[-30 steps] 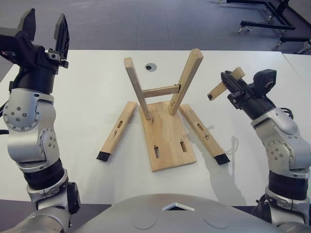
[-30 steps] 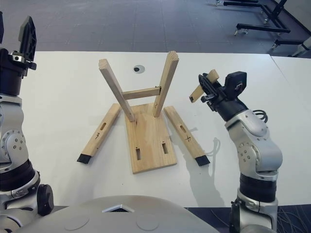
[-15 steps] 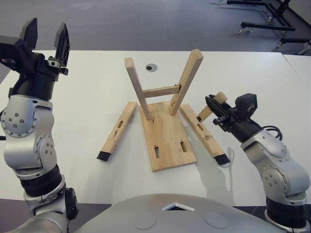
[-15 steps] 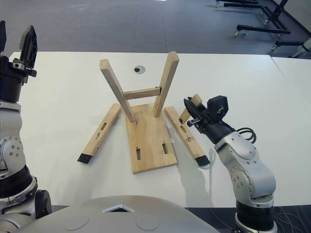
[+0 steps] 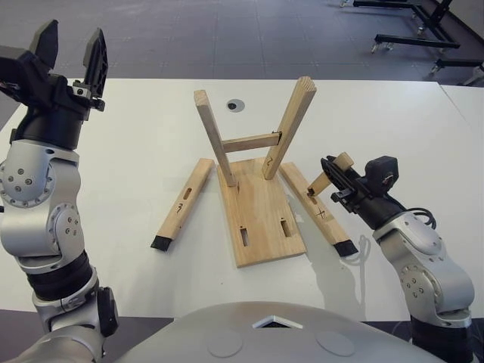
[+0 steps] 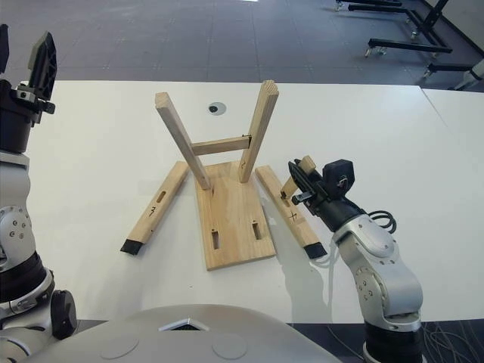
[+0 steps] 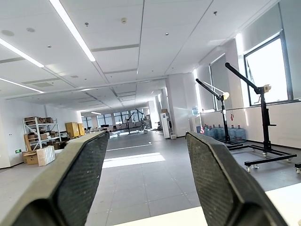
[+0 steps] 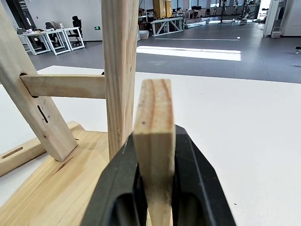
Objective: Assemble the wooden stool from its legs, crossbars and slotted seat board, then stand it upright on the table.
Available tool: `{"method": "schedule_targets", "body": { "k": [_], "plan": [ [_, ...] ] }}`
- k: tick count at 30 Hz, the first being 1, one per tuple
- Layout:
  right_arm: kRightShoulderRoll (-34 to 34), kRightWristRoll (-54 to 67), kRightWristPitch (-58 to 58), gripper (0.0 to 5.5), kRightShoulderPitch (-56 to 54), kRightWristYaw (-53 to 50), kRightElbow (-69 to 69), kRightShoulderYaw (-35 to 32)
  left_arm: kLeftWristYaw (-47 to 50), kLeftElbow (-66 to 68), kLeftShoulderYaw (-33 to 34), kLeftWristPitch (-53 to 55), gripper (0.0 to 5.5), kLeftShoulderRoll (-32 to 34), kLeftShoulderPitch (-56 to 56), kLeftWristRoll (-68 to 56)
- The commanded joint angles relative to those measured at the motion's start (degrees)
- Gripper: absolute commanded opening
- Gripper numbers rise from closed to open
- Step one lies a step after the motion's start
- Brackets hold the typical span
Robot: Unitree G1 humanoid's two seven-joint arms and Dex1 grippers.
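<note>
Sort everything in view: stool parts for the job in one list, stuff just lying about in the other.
Job in hand:
seat board; left upright leg; right upright leg; fitted crossbar between them; left loose leg; right loose leg; held crossbar in the right gripper.

Lying about:
table port; floor frames behind the table.

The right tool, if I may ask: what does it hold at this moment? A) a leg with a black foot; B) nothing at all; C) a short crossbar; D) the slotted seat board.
C: the right tool is shut on a short crossbar, whose lower end is down by the loose leg lying to the right of the seat board.
</note>
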Motion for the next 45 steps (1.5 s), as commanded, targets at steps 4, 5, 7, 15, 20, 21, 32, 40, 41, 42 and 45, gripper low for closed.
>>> {"method": "schedule_targets", "body": {
  "k": [4,5,7,15,20,21,32,40,41,42,45],
  "plan": [
    [0.3,-0.8,-0.1,0.39,0.6,0.3,0.8,0.0,-0.5,-0.1,-0.5,0.9,2.97,1.4,-0.5,-0.6],
    [0.4,-0.8,0.0,0.39,0.6,0.2,0.9,0.0,-0.6,0.0,-0.5,1.0,2.97,1.6,-0.5,-0.7],
    [0.5,-0.9,-0.1,0.39,0.9,0.3,0.9,0.1,-0.8,0.3,-0.6,1.1,2.97,1.9,-0.7,-0.9],
    [-0.2,-2.4,-1.1,0.39,2.7,1.3,1.8,0.1,-1.3,0.2,-1.1,1.1,2.97,2.0,-1.3,-1.5],
    [-0.2,-3.5,-1.5,0.39,2.4,2.0,2.3,0.6,-1.2,0.0,-1.0,1.1,2.97,1.9,-1.0,-1.4],
    [-0.1,-3.6,-1.4,0.39,2.1,2.0,2.5,0.6,-1.2,0.0,-1.0,1.1,2.97,1.9,-1.0,-1.3],
    [-1.0,-10.1,-5.8,0.39,-2.1,2.3,13.6,1.7,-1.4,1.9,-3.1,0.1,2.97,1.4,-2.0,-0.1],
    [-0.5,-11.4,-6.7,0.39,-10.6,1.2,22.7,0.7,-1.5,4.3,-3.8,-1.6,2.97,1.1,-2.4,0.7],
    [-0.2,-11.1,-6.3,0.39,-11.4,0.9,23.1,0.5,-1.2,4.7,-3.6,-1.8,2.97,0.7,-2.8,0.5],
    [-0.2,-11.4,-6.2,0.39,-12.4,0.8,23.7,0.7,-1.2,5.0,-3.6,-2.0,2.97,0.5,-3.2,0.5],
    [0.5,-10.7,-5.1,0.39,-14.5,0.3,24.9,0.4,-1.5,5.4,-4.2,-2.6,2.97,0.3,-3.7,0.6]
  ]
}}
